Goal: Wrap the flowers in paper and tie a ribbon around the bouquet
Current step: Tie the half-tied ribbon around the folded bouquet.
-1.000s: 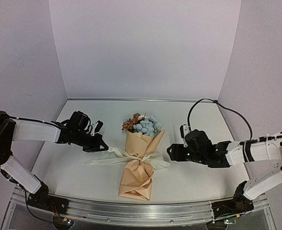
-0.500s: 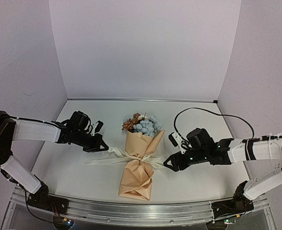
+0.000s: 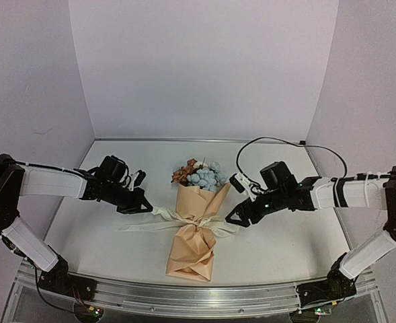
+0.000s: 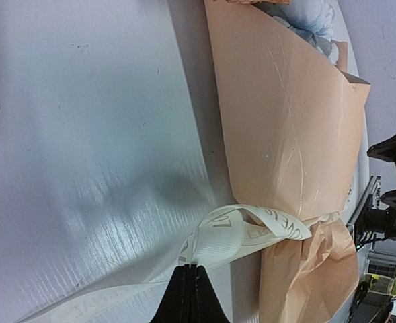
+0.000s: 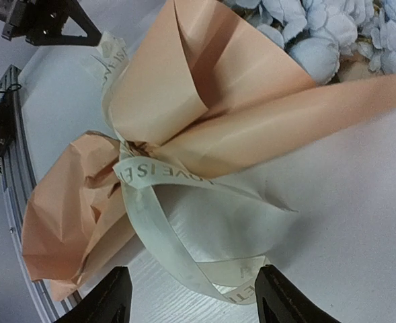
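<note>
The bouquet [image 3: 196, 232] lies mid-table, a tan paper [image 4: 285, 134] cone with the pale blue and brown flowers [image 3: 202, 175] at its far end. A cream ribbon [image 3: 199, 221] is knotted round its waist, with loops to either side. My left gripper [image 3: 146, 207] is shut on the left ribbon loop [image 4: 245, 232], its tips [image 4: 191, 270] pinching the fabric. My right gripper [image 3: 232, 219] stands open just right of the waist. In the right wrist view the right ribbon loop [image 5: 204, 235] lies just ahead of the open gripper [image 5: 194, 282], its near end between the fingertips, unclamped.
A metal rail [image 3: 184, 296] runs along the table's front edge. Lilac walls close the back and both sides. The right arm's black cable [image 3: 278, 142] arches above the table behind it. A loose ribbon tail [image 3: 138, 227] trails left of the bouquet.
My right arm has swung left and farther from the front edge, bringing its open gripper up to the right ribbon loop. The left gripper and bouquet have stayed put.
</note>
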Robot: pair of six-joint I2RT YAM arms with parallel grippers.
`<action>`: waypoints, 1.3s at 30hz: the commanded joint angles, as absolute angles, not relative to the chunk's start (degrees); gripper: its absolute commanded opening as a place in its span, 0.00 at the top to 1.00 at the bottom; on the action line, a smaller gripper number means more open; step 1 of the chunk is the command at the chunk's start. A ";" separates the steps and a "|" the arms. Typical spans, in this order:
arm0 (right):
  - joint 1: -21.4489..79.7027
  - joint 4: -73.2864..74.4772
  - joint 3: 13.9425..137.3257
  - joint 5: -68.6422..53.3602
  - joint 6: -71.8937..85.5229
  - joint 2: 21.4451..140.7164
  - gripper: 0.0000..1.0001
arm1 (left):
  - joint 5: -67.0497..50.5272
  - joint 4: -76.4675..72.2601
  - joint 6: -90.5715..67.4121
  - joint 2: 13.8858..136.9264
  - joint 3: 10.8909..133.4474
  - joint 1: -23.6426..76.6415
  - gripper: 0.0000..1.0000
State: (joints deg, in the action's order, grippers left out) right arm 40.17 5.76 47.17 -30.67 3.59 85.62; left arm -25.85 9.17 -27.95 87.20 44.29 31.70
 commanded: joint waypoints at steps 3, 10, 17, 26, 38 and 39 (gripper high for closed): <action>39.07 12.04 53.36 -44.32 6.78 88.62 0.36 | -26.32 9.49 -26.46 87.28 46.83 31.64 1.00; 38.77 14.58 55.41 -46.10 7.15 91.55 0.36 | -26.54 9.17 -26.60 87.52 46.76 31.64 1.00; 38.04 14.49 57.57 -45.61 7.14 95.84 0.36 | -26.54 9.06 -26.70 87.45 46.65 31.64 1.00; 37.88 14.00 58.87 -46.22 8.71 98.78 0.45 | -26.41 9.06 -26.86 87.51 46.63 31.64 1.00; 38.03 12.39 57.10 -48.19 12.47 99.23 0.57 | -26.61 8.55 -27.16 87.96 46.55 31.64 1.00; 37.98 12.39 56.77 -47.46 11.94 99.29 0.56 | -26.63 8.52 -27.23 87.97 46.52 31.64 1.00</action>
State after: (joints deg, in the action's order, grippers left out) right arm 38.15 13.63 56.69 -47.05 11.63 98.59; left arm -25.93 9.19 -27.24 87.48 44.66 31.70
